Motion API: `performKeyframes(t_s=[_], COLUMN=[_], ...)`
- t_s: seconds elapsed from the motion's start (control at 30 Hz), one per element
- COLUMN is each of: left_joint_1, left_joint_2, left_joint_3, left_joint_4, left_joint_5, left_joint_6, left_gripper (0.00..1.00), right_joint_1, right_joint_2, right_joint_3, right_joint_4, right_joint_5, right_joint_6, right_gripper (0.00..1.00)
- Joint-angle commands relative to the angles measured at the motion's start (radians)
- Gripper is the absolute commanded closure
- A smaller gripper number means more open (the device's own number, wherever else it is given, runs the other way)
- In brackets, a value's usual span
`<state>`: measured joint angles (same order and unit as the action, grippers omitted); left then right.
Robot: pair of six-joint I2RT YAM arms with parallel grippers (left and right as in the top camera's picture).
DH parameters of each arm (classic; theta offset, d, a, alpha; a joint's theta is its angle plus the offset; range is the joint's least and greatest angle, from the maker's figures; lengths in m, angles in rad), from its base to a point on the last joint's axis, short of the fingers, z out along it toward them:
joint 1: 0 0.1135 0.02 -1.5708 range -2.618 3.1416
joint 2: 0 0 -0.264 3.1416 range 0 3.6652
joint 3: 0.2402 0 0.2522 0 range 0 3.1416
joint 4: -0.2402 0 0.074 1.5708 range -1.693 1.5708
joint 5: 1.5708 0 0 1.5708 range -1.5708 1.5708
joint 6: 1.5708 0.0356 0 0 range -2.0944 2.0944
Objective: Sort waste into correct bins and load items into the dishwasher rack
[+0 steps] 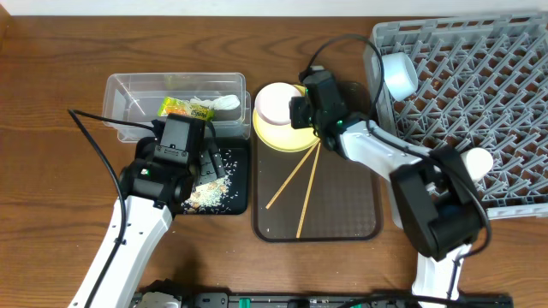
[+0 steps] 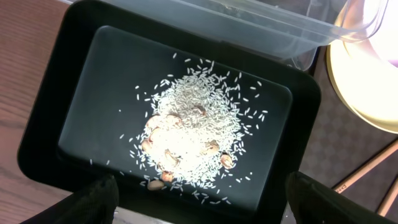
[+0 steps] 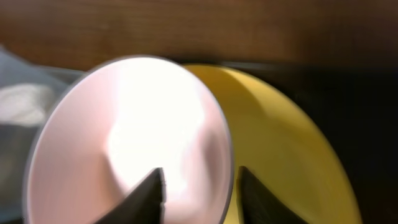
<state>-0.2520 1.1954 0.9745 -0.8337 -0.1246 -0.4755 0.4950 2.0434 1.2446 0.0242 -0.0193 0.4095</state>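
Note:
My right gripper (image 1: 300,111) (image 3: 200,180) is closing on the rim of the white bowl (image 1: 276,103) (image 3: 124,124), one finger inside and one outside, over the yellow plate (image 1: 287,139) (image 3: 286,143). My left gripper (image 1: 210,167) (image 2: 200,186) is open and empty above the black tray (image 1: 240,192) (image 2: 81,81), which holds rice (image 1: 210,195) (image 2: 193,124) with brownish bits. The clear tub (image 1: 128,90) (image 2: 280,31) holds the wrapper (image 1: 184,108) and crumpled paper (image 1: 224,103). Two chopsticks (image 1: 295,175) lie in a V below the plate. The grey rack (image 1: 479,68) holds the light blue bowl (image 1: 399,75) and small white cup (image 1: 478,160).
The plate and chopsticks lie on a dark brown serving tray (image 1: 351,205) between the black tray and the rack. The tub stands just behind the black tray, its corner close to the white bowl. Wooden tabletop surrounds everything.

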Motion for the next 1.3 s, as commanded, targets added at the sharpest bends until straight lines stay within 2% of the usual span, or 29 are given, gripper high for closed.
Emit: performKeyframes(t_s=[0.0, 0.13, 0.2, 0.43, 0.63, 0.83, 0.93, 1.07, 1.27], left_joint_1=[0.005, 0.005, 0.005, 0.005, 0.005, 0.005, 0.005, 0.005, 0.005], left_joint_2=[0.005, 0.005, 0.005, 0.005, 0.005, 0.005, 0.005, 0.005, 0.005], left_joint_3=[-0.004, -0.004, -0.004, -0.004, -0.004, -0.004, -0.004, -0.004, -0.004], left_joint_4=[-0.003, -0.003, -0.003, -0.003, -0.003, 0.002, 0.012, 0.012, 0.012], left_joint_5=[-0.026, -0.026, -0.026, -0.026, -0.026, -0.026, -0.025, -0.025, -0.025], left_joint_6=[-0.016, -0.016, -0.016, -0.017, -0.017, -0.017, -0.017, -0.017, -0.017], left_gripper=[0.12, 0.12, 0.12, 0.12, 0.12, 0.12, 0.12, 0.12, 0.12], right_joint_1=[0.005, -0.004, -0.015, -0.114, -0.27, -0.418, -0.466, -0.525, -0.566], right_joint_2=[0.025, -0.008, -0.052, -0.28, -0.407, -0.384, -0.35, -0.279, -0.159], right_joint_3=[-0.002, -0.001, -0.001, -0.001, -0.001, -0.001, -0.001, -0.001, -0.001], right_joint_4=[0.01, 0.015, 0.005, -0.037, -0.027, 0.123, 0.21, 0.383, 0.55], right_joint_5=[0.032, 0.114, 0.181, 0.282, 0.357, 0.547, 0.628, 0.752, 0.748], right_joint_6=[0.126, 0.141, 0.091, -0.225, -0.58, -0.959, -1.089, -1.12, -1.22], right_gripper=[0.89, 0.99, 0.99, 0.99, 0.99, 0.99, 0.99, 0.99, 0.99])
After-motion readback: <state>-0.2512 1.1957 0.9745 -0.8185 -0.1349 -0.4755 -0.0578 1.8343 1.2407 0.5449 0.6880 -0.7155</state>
